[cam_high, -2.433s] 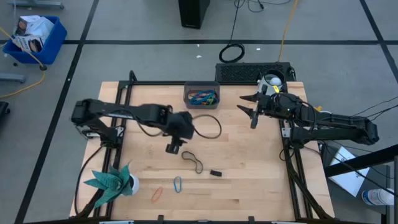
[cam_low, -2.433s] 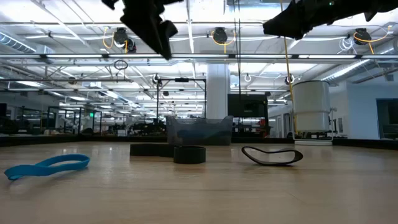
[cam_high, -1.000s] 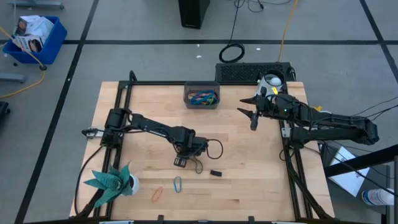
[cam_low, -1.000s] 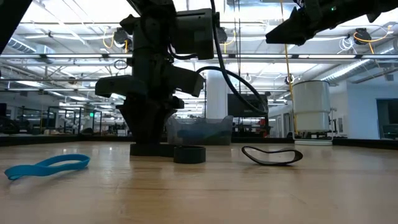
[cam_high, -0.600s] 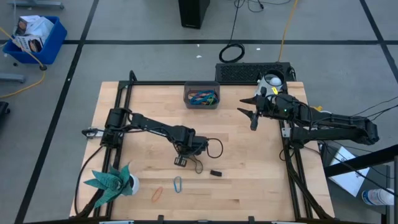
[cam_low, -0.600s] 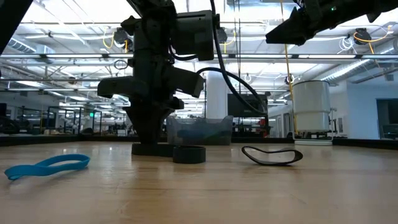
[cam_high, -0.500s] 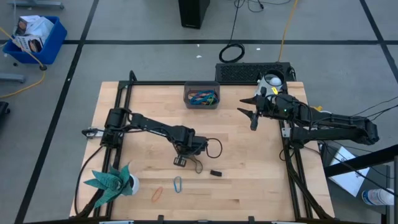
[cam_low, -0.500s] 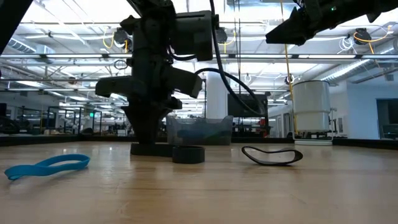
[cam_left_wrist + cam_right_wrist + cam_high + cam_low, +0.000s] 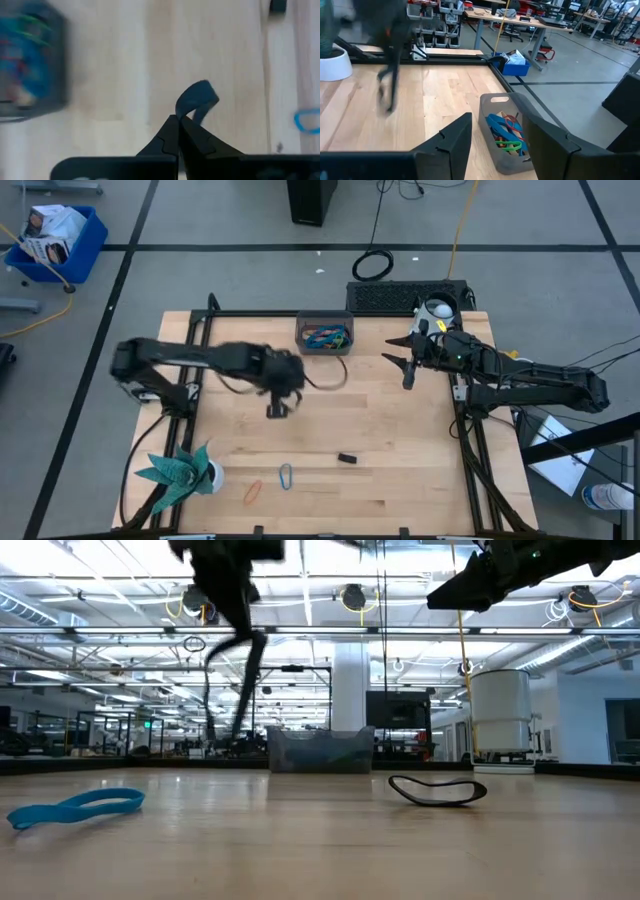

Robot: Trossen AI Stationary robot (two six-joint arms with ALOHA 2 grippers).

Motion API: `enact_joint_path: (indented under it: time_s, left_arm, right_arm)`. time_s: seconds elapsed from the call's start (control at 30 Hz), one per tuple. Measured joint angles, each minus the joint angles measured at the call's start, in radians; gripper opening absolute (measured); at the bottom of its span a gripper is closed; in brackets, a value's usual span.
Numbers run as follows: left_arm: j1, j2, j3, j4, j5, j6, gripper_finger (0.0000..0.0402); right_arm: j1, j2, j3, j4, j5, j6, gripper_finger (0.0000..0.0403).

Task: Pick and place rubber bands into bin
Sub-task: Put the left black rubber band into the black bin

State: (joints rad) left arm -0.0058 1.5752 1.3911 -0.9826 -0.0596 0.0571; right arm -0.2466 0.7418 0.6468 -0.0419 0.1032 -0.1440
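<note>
Carrying a thin black floppy rubber band [image 9: 240,680] clear of the pale wooden worktop [image 9: 400,450], the left claw [image 9: 277,409] sits lifted between the middle of the boards and the small dark grey translucent plastic bin [image 9: 324,335], which stands at the far edge. Its fingers are pressed together, tips meeting in the left wrist view, and a dark loop curls out just past them [image 9: 196,99], so the claw pinches the band at one end and lets the rest dangle. In the low view that band hangs down as a long slack strand below the blurred arm. A high carry probably keeps the loose loop from dragging on the boards or snagging the bin wall on the way over.

The bin already holds a tangle of blue, green and red bands [image 9: 502,131], so the job looks well along. Other bands lie on the worktop: a blue one [image 9: 286,476] and an orange one [image 9: 253,492] near the front edge, beside a green spiky plant in a white pot [image 9: 180,468]. A small black rubber band [image 9: 347,458] rests further right and is part of the job.

The right claw [image 9: 402,363] waits above the far right of the worktop, fingers spread wide and empty, looking toward the bin.
</note>
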Motion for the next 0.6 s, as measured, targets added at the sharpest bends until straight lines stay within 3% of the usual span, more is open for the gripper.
enact_joint_path:
  time_s: [0.2, 0.33, 0.47, 0.6]
  left_arm:
    - [0.051, -0.233, 0.0, 0.05, -0.037, -0.041, 0.0006]
    - [0.075, -0.342, 0.0, 0.178, -0.074, -0.033, 0.0004]
    - [0.099, -0.392, 0.0, 0.362, -0.109, -0.035, 0.0007]
    - [0.133, -0.392, 0.0, 0.514, -0.238, -0.016, 0.0004]
  right_arm:
    - [0.0, 0.0, 0.0, 0.013, 0.0, 0.0, 0.0171]
    - [0.0, 0.0, 0.0, 0.028, 0.002, 0.0, 0.0167]
    - [0.0, 0.001, 0.0, 0.031, 0.004, 0.0, 0.0165]
    - [0.0, 0.002, 0.0, 0.036, 0.004, 0.001, 0.0166]
